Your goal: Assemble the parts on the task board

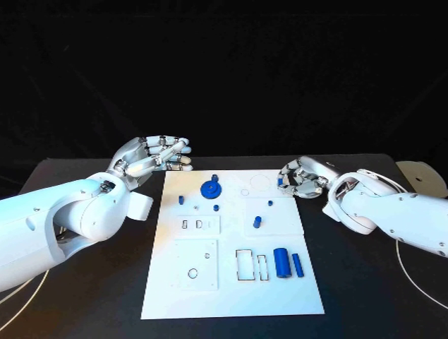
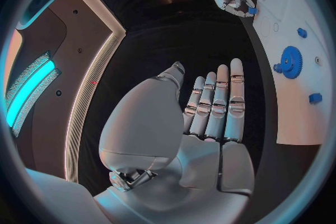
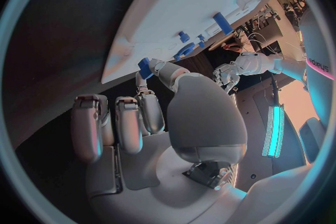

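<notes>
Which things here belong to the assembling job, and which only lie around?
Job: task board; blue gear; blue cylinder; small blue part pinched by the right hand; left hand, holding nothing.

Lying about: pale round object; white cable.

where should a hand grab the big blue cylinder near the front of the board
Grip the big blue cylinder across its round sides at mid-length, coming from above. It lies flat on the task board, its long axis running front to back, with a thinner blue rod close on its right, so the fingers have little room there.
</notes>
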Motion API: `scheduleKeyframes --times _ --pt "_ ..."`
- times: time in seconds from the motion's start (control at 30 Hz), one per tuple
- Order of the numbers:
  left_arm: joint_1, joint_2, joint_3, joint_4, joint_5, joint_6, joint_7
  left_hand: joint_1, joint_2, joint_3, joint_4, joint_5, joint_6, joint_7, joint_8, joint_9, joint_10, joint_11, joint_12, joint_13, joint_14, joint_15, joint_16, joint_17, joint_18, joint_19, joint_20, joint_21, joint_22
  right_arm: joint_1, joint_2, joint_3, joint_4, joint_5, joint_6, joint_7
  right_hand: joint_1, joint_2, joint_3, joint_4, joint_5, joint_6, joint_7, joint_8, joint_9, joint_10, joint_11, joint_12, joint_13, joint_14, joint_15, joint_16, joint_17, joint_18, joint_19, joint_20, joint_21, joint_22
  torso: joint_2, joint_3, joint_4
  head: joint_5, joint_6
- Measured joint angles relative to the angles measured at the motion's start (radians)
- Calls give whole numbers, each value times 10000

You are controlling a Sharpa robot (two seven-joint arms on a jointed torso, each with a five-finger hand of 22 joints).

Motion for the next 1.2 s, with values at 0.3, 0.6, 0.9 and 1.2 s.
scheduleKeyframes --times 0.3,0.6,0.9,1.2 --pt "0 39 -2 -161 0 2 -3 40 40 26 -26 0 0 0 0 -9 15 -15 -34 0 0 0 1 13 -1 0 0 0 -5 298 28 26 1493 -222 -186 -549 -22 105 8 8 2 -16 -16 -30 -10 0 0 0 -1 -1 1 0 -1 2 0 1 0 -1 -23 -13 6 121 -55" --pt "0 232 -12 -463 9 5 -3 41 40 26 -26 0 0 0 0 -9 15 -15 -34 0 0 0 2 23 -1 0 0 0 -4 353 1053 -35 2186 -734 -255 -1075 13 140 7 8 -3 -19 -19 -27 -11 0 1 0 -2 -1 1 0 -2 4 0 1 -1 -2 -105 -37 50 458 -252" --pt "0 400 -20 -658 22 17 -5 40 40 26 -26 0 0 0 0 -8 14 -15 -33 0 0 0 3 23 0 0 0 0 -4 80 2003 -175 2014 -1512 -110 -1456 13 139 36 39 -18 -36 -36 -23 -11 0 1 -1 -3 -2 2 0 -2 7 0 2 -1 -4 -178 -63 90 651 -377" --pt "0 489 -24 -700 35 42 -10 40 40 26 -26 0 0 0 0 -8 14 -15 -33 0 0 0 5 22 -1 -1 -1 0 -3 -281 2593 -250 1704 -2235 143 -1735 14 139 37 40 -26 -40 -40 -22 -11 0 1 -1 -4 -1 2 0 -3 9 -36 -34 -1 -5 -187 -69 98 666 -393"
